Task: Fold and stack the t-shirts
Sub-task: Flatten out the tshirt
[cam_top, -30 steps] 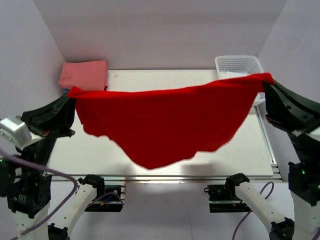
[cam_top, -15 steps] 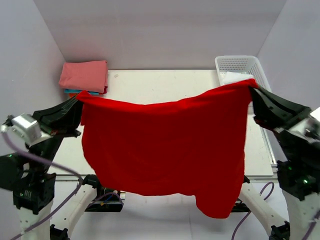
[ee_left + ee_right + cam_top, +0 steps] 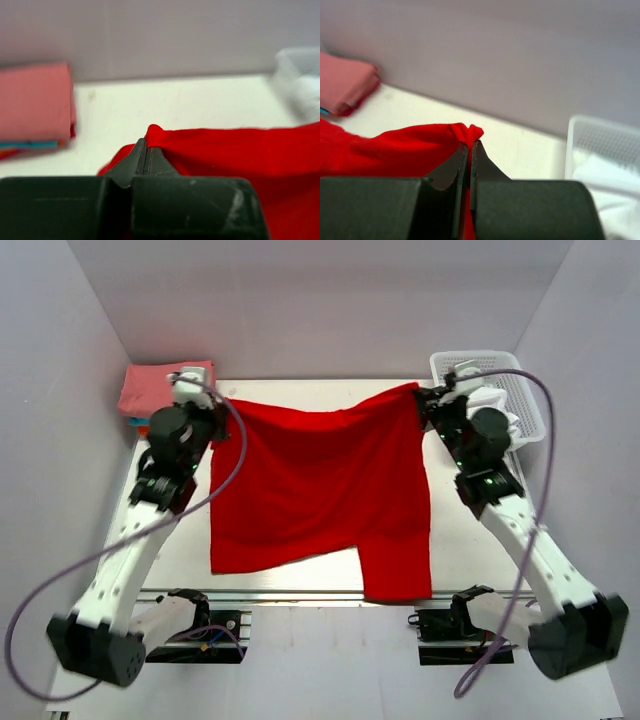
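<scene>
Across the table (image 3: 300,390) the bright red t-shirt (image 3: 320,480) is spread out, with its two far corners held well up by the arms. The left gripper (image 3: 145,149) has its fingers pressed together on a ridge of red cloth, and the right gripper (image 3: 469,149) pinches a bunched corner the same way. At the near right, part of the shirt seems to droop over the table's near edge, though the top view does not show whether that part is sleeve or hem.

A folded stack (image 3: 165,390), pink on top, sits in the far left corner, and a white basket (image 3: 470,365) in the far right. I judge this to be the laying-out step, before any fold. The next move calls for lowering both corners evenly, keeping the far edge taut, and leaving the overhang fully on the table.
</scene>
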You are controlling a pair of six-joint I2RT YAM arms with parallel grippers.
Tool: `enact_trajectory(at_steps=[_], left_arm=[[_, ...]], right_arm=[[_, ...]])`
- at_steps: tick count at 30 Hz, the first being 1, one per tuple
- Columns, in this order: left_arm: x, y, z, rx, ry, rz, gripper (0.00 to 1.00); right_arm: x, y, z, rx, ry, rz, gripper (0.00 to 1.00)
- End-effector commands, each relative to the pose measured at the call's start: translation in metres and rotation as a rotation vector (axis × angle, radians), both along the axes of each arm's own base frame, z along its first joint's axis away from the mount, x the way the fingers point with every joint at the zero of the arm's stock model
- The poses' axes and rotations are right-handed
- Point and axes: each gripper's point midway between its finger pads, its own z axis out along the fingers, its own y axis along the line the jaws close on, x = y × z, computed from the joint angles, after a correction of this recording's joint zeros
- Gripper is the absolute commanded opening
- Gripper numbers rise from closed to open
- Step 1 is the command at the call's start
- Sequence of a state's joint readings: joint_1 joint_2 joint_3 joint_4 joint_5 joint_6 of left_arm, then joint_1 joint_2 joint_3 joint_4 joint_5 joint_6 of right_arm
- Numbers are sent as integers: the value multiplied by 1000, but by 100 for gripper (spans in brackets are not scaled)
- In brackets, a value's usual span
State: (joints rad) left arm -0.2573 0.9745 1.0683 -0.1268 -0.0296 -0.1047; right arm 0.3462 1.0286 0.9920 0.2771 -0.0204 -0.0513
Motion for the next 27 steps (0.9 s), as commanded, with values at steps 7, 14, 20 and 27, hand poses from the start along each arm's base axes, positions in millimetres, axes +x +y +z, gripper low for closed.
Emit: enact_trajectory(at_steps=[7, 14, 20, 27], left_arm=[[109, 17, -96, 72, 219, 231, 0], [177, 6, -132, 108, 273, 263, 0], [240, 8, -177, 146, 322, 300, 0], [315, 22, -216, 171, 350, 355, 57]], right_arm=[[97, -9, -39, 32, 79, -212, 0], [169, -2, -100, -38, 210, -279, 0], [229, -7, -134, -70, 212, -363, 0], [317, -9, -157, -130, 159, -439, 11]])
